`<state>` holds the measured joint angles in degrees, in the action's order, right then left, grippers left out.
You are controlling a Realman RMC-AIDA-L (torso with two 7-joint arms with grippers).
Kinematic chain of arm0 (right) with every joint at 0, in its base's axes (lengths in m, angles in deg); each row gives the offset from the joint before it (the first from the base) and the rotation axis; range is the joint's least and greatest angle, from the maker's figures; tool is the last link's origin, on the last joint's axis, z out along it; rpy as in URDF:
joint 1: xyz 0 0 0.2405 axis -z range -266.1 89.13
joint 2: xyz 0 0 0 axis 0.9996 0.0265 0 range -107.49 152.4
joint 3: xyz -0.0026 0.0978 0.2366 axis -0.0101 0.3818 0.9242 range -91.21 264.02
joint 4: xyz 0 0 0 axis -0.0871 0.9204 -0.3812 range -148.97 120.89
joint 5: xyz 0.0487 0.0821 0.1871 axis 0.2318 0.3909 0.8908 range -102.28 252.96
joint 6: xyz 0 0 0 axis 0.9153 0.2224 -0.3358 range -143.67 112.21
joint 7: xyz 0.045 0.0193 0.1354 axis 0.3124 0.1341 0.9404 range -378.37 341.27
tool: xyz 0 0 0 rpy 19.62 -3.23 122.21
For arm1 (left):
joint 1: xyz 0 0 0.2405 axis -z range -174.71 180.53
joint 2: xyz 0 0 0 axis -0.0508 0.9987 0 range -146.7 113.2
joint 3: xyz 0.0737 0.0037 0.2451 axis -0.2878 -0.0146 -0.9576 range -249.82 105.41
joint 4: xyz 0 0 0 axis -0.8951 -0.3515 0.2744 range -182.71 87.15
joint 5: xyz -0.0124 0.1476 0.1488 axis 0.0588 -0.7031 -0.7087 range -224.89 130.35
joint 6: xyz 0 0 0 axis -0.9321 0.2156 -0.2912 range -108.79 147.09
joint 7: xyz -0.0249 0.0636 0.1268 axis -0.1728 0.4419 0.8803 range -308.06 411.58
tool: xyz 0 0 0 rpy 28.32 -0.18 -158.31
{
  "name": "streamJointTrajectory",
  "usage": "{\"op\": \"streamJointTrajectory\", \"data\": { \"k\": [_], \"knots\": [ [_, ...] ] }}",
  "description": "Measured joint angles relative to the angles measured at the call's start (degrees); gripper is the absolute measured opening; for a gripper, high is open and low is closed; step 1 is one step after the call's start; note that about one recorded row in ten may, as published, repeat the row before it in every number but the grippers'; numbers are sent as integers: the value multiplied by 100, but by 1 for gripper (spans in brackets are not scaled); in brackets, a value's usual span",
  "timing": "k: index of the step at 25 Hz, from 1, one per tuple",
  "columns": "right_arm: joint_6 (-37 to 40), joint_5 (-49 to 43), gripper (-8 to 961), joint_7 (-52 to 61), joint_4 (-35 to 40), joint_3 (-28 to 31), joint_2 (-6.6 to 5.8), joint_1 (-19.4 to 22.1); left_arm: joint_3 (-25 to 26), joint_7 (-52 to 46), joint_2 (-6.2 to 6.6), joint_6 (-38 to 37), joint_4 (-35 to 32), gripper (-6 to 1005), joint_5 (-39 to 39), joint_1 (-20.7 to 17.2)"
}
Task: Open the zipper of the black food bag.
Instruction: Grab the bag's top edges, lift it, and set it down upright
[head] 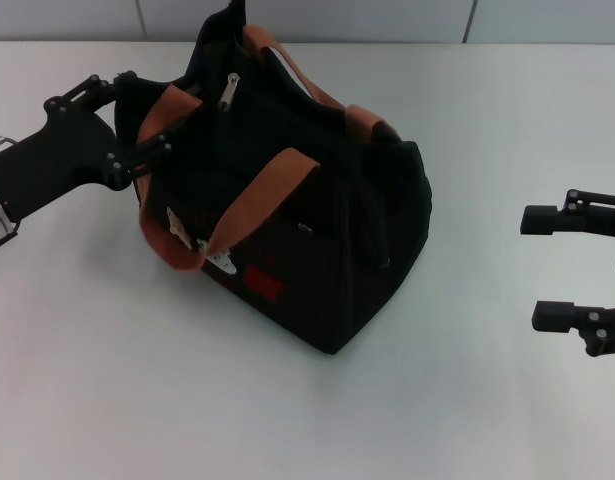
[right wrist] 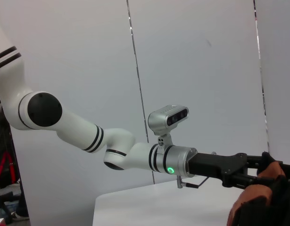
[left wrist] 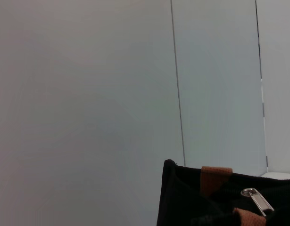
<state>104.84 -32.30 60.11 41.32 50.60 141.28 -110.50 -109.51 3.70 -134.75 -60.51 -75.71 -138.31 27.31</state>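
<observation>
The black food bag (head: 327, 230) lies tilted in the middle of the white table, its orange-brown handles (head: 272, 195) draped over it. The zipper runs along its top, with the silver pull tab (head: 230, 90) near the bag's left end. That tab (left wrist: 260, 201) also shows close up in the left wrist view, below the bag's black rim (left wrist: 182, 197). My left gripper (head: 152, 112) is open at the bag's left end, one finger on each side of that end and handle. My right gripper (head: 532, 268) hangs open well to the right of the bag, holding nothing.
The table (head: 137, 380) is plain white, with a pale panelled wall (head: 387, 15) behind it. The right wrist view shows my left arm (right wrist: 111, 150) reaching across to the bag's orange handle (right wrist: 258, 207).
</observation>
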Motion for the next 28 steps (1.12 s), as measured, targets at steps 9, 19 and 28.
{"op": "streamJointTrajectory", "data": {
  "k": [9,19,28],
  "knots": [
    [15,-5,818,1,0,47,0,73,98,-109,56,-265,-133,773,49,-307],
    [1,-7,813,1,-7,31,9,73,667,-170,195,-1730,-227,762,192,-752],
    [-7,-7,808,3,8,10,9,62,691,-130,350,-1190,-340,752,-143,-905]
  ]
}}
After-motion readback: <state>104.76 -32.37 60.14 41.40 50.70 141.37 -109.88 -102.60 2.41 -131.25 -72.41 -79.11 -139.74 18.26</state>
